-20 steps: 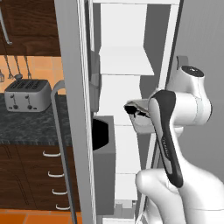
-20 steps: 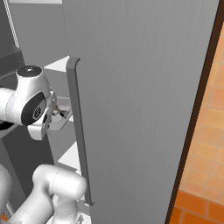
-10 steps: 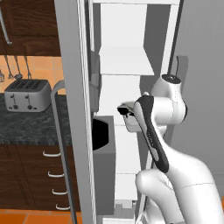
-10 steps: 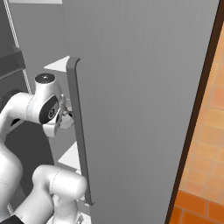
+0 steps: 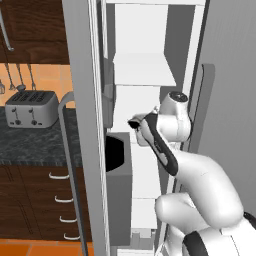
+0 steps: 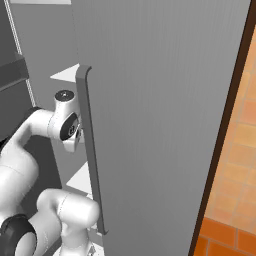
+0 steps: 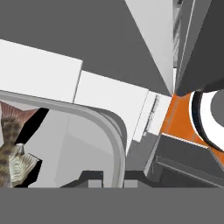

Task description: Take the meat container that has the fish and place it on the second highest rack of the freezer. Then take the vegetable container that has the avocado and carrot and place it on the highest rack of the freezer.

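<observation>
Jaws [image 7: 107, 176] closed on rim of grey meat container [image 7: 87, 144] holding fish [image 7: 11, 148], inside open freezer [image 5: 145, 80] compartment.

I see the tall grey freezer [image 5: 85, 125] standing open in the middle of the left base view. Inside it, white flat shelves [image 5: 144, 70] sit one above the other, and their tops look bare. At the left, a dark speckled counter [image 5: 30, 145] carries a silver toaster [image 5: 29, 108].
</observation>
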Tool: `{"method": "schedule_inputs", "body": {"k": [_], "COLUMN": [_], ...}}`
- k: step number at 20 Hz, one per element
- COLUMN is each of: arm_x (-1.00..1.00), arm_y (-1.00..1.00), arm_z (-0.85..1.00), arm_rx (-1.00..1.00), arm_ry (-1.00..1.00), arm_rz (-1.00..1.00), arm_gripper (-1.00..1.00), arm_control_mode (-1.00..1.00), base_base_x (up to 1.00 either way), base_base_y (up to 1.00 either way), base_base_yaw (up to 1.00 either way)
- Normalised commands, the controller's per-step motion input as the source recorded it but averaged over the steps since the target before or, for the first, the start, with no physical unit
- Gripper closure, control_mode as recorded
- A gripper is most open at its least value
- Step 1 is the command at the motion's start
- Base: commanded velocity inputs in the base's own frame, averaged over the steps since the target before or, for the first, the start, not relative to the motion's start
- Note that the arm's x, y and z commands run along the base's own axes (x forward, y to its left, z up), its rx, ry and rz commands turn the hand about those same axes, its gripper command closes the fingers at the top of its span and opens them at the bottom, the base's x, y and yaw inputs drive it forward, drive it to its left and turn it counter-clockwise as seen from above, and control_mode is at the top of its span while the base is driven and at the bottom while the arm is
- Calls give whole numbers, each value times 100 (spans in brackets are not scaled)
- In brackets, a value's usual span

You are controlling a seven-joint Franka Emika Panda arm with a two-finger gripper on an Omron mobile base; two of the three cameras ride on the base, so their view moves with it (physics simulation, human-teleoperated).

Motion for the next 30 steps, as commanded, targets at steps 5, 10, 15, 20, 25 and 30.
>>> {"method": "schedule_inputs", "body": {"k": [5, 10, 15, 20, 25, 30], "arm_x": [93, 74, 66, 61, -12, -44], "arm_y": [0, 0, 0, 0, 0, 0], "arm_z": [-22, -41, -38, -30, -5, 0], "arm_rx": [0, -2, -3, -1, -2, 0], "arm_ry": [0, 0, 0, 0, -13, -24], "arm_rz": [-1, -1, -1, 0, 0, 0], "arm_gripper": [100, 100, 100, 100, -100, -100], "arm_control_mode": [-100, -100, -100, -100, -100, -100], "base_base_x": [0, 0, 0, 0, 0, 0], "base_base_y": [0, 0, 0, 0, 0, 0], "base_base_yaw": [0, 0, 0, 0, 0, 0]}}
